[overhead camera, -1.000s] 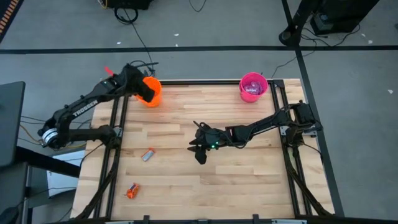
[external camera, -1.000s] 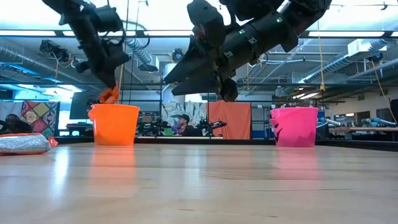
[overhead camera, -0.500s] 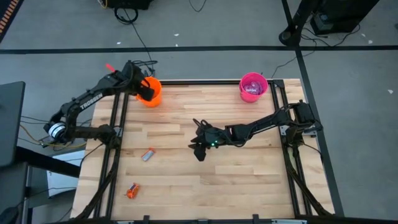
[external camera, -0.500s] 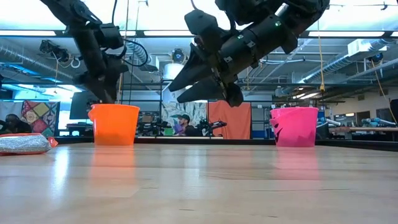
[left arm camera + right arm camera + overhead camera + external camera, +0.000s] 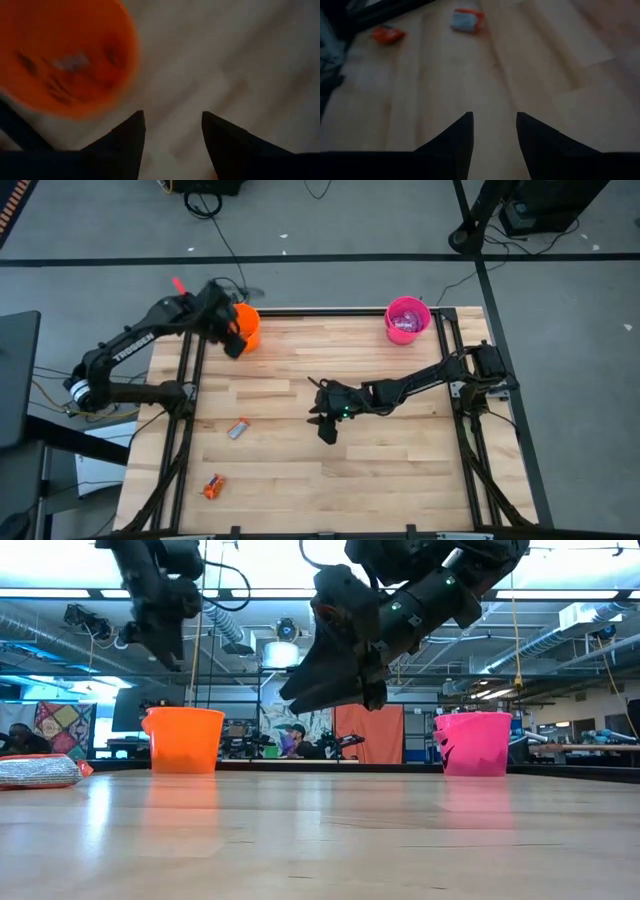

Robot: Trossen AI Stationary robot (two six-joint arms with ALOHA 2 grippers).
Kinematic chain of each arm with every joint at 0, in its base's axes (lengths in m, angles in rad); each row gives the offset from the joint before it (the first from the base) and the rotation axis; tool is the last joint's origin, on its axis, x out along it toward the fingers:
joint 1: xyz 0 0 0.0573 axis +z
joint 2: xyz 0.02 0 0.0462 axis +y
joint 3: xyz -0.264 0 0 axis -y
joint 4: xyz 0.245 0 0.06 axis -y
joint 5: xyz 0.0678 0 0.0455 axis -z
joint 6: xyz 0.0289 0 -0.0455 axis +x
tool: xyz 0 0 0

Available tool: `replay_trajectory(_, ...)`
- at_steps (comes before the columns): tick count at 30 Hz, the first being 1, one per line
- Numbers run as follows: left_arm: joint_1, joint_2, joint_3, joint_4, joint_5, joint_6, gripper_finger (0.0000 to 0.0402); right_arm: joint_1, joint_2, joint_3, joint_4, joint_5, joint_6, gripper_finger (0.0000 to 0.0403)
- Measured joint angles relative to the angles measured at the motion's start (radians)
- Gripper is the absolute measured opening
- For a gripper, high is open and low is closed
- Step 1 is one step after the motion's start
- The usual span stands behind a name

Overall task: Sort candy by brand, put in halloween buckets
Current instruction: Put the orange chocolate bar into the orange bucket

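orange bucket (image 5: 246, 327) holding candy, pink bucket (image 5: 407, 319) holding purple wrappers, left gripper (image 5: 231, 346) beside orange bucket, open and empty, right gripper (image 5: 327, 430) mid-table, open and empty

Wooden table (image 5: 400, 470), black floor cables (image 5: 215, 220), seated people (image 5: 293, 740) behind

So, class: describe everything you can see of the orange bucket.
The orange bucket is a small round pail of glossy plastic, slightly wider at its open rim, standing upright at the table's far left corner. Blurred dark bits show inside. The open left gripper hangs just beside it, touching nothing; no face marks show.
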Motion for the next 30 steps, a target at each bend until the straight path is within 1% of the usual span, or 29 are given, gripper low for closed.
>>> replay_trajectory(3, -0.121, -0.019, 0.000, -0.116, 0.004, -0.055, 0.0197, -0.016, 0.000, 0.000, 0.001, 0.036, 0.002, 0.0160)
replay_trajectory(6, -0.242, -0.047, 0.000, -0.173, 0.003, -0.143, 0.0198, -0.033, 0.000, 0.000, 0.009, 0.039, -0.016, 0.0160)
replay_trajectory(13, -0.530, -0.071, -0.001, -0.166, -0.004, -0.377, 0.0198, -0.088, 0.000, 0.000, 0.010, -0.008, -0.078, 0.0160)
replay_trajectory(15, -0.608, -0.071, -0.017, -0.124, -0.016, -0.427, 0.0198, -0.103, 0.000, 0.000, 0.010, -0.010, -0.084, 0.0160)
replay_trajectory(18, -0.698, -0.071, -0.084, -0.048, -0.029, -0.488, 0.0198, -0.119, 0.000, 0.000, 0.018, -0.013, -0.100, 0.0160)
replay_trajectory(22, -0.787, -0.070, -0.205, 0.013, -0.027, -0.577, 0.0198, -0.130, 0.000, 0.000, 0.027, -0.013, -0.102, 0.0160)
replay_trajectory(27, -0.863, -0.070, -0.351, 0.027, -0.019, -0.709, 0.0198, -0.130, 0.000, 0.000, 0.033, -0.013, -0.125, 0.0160)
replay_trajectory(30, -0.892, -0.070, -0.431, 0.092, 0.017, -0.755, 0.0198, -0.130, 0.000, 0.000, 0.033, -0.024, -0.128, 0.0160)
